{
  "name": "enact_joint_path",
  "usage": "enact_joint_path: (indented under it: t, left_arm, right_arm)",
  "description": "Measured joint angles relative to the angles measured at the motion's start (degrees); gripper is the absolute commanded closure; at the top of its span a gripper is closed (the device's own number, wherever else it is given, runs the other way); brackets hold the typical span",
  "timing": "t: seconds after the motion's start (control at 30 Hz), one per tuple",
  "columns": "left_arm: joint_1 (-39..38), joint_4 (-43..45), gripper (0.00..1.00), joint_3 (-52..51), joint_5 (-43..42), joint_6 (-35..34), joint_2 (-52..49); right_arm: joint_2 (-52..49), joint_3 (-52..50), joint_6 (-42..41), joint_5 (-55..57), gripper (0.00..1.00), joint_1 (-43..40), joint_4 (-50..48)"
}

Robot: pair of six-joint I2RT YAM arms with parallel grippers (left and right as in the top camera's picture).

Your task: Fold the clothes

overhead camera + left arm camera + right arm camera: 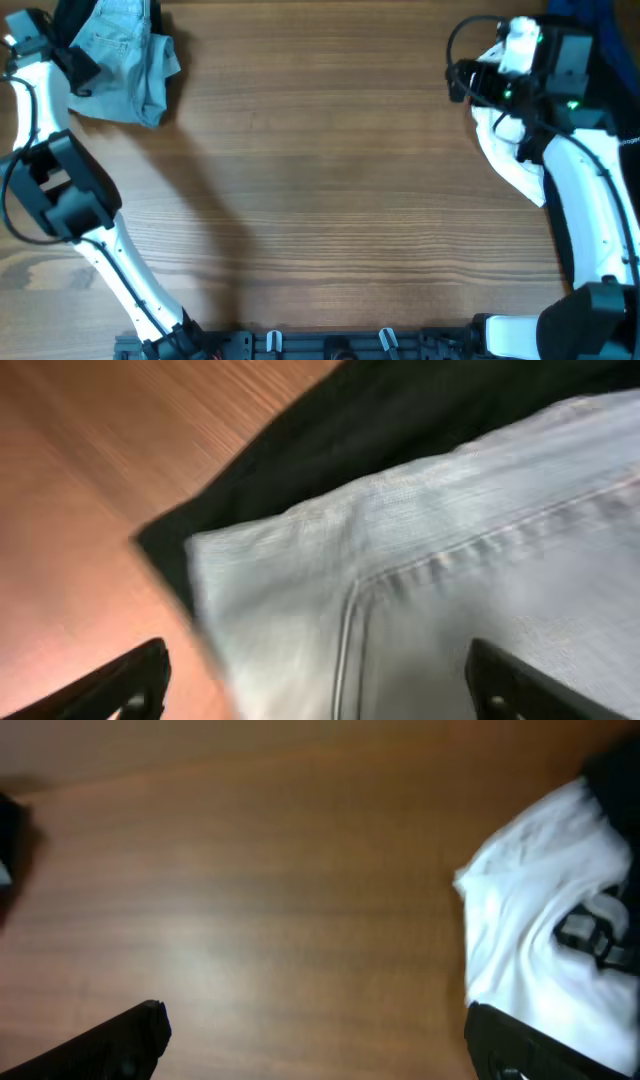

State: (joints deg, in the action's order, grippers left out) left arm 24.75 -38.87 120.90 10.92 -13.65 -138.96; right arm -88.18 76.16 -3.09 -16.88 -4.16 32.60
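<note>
The clothes (125, 60) include 1 pair of pale blue denim shorts, bunched in a loose heap at the far left corner of the counter (320, 200). In the overhead view the cloth is rumpled into soft folds, with a rounded lobe hanging toward the middle of the counter. The left wrist view shows the same denim close up: faded, finely woven, crossed by a doubled stitched seam that bends at a corner, though the picture is blurred. A black garment (300, 450) lies under the denim, its dark edge showing along the far side and at 1 corner against the wood.

The left gripper (78, 68) sits at the near left side of the heap. Its 2 black fingers (140, 680) are spread wide in the wrist view, with denim filling the space between them and nothing clamped. The left arm rises from the near edge, bends at a black elbow along the left edge, and reaches to the far corner.

The right gripper (462, 82) is near the far right corner, well apart from the shorts. Its fingers (130, 1040) also stand wide apart above bare wood and hold nothing. A white shirt (540, 940) with a black print lies crumpled beside it, partly under the white right arm, which climbs along the right edge. The counter is brown wood with a straight grain.
</note>
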Motion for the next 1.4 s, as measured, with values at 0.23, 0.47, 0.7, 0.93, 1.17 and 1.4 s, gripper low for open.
enact_joint_path:
  t: [0.23,0.47,0.7,0.93,1.17,1.4]
  left_arm:
    - [-4.6,-7.7,0.0,-0.1,0.3,0.0,29.2]
    - [-5.5,-8.3,0.0,0.3,0.4,0.0,36.4]
    - [-5.5,-8.7,0.0,0.2,0.3,0.0,35.9]
    - [-5.5,-8.7,0.0,0.2,0.4,0.0,35.9]
    - [-5.5,-8.7,0.0,0.2,0.3,0.0,35.9]
    - [-5.5,-8.8,0.0,0.2,0.3,0.0,35.9]
  right_arm:
    - [7.3,11.5,7.2,0.0,0.0,0.9,8.9]
    - [23.5,12.3,6.2,-7.0,0.0,1.0,10.9]
    - [26.3,12.5,5.3,-7.5,0.0,2.1,13.0]
    - [35.9,-6.3,4.9,-3.8,0.0,3.7,-5.1]
    - [60.7,-51.6,-3.3,2.4,0.0,5.5,-33.2]
    - [78.2,-69.4,-10.6,13.0,0.0,8.9,-34.5]
